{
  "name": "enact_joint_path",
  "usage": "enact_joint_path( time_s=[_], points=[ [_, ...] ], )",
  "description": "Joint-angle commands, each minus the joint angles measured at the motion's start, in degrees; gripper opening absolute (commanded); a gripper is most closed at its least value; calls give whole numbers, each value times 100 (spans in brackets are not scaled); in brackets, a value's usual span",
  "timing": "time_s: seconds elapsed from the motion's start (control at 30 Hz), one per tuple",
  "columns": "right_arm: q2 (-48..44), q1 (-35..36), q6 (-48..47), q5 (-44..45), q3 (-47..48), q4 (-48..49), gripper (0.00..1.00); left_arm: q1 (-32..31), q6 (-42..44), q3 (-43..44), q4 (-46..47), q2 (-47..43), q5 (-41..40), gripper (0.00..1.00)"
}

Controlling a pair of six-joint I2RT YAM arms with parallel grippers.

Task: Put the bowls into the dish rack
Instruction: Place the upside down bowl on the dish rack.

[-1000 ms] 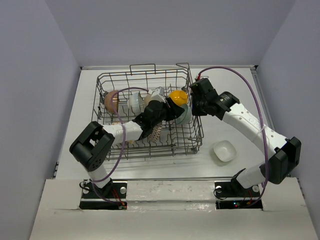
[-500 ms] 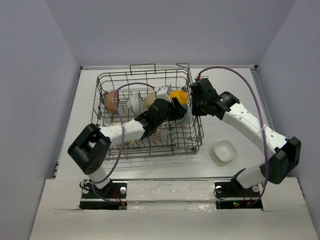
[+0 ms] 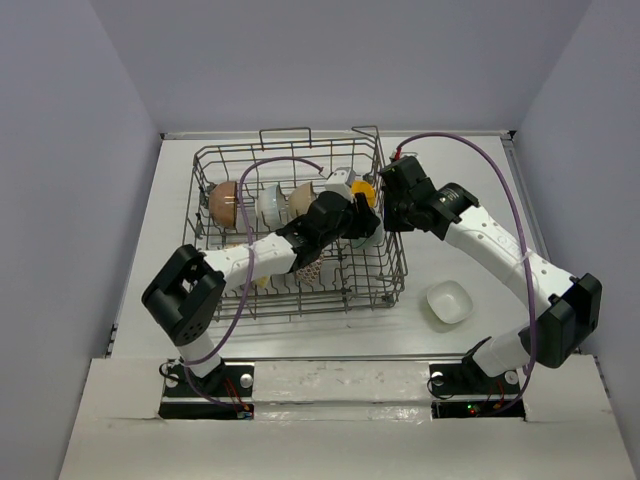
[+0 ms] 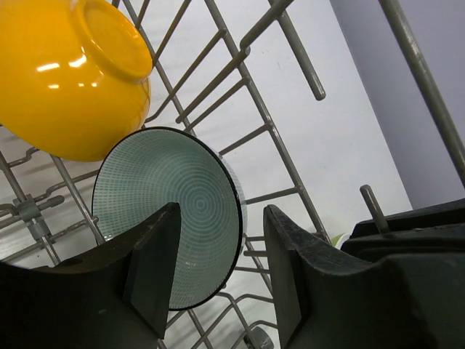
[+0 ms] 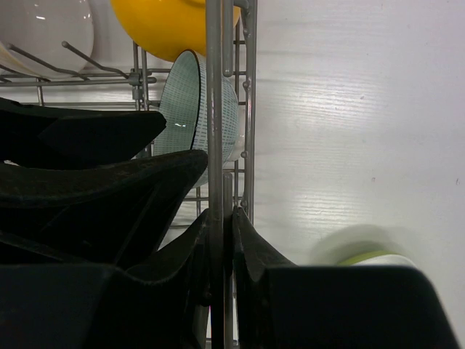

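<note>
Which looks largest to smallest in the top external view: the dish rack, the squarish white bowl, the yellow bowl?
1. dish rack, by far.
2. squarish white bowl.
3. yellow bowl, though it is partly hidden, so its place against the white one is unsure.

- the top camera looked down from above and behind the arm bases, far enough off to take in the whole table point(image 3: 330, 335) and dish rack point(image 3: 330, 300).
- the left wrist camera sat inside the rack, very near, facing the teal bowl point(image 4: 171, 218) and yellow bowl point(image 4: 65, 80).
- the right wrist camera looked close along the rack's outer wall, facing in through the wires; it shared both bowls with the left wrist view.
</note>
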Motion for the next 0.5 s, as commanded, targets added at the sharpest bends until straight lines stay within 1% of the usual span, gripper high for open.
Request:
enact_joint_path(
  time_s=[0.0, 0.3, 0.47],
  points=[
    [78, -37, 187, 62, 174, -31, 7, -59, 222, 314, -114, 60, -72, 57],
    [105, -37, 178, 53, 182, -31, 7, -77, 240, 455, -334, 236, -108, 56],
    [122, -37, 169, 53, 174, -14, 7, -103, 293, 552, -404, 315, -55, 52]
  ],
)
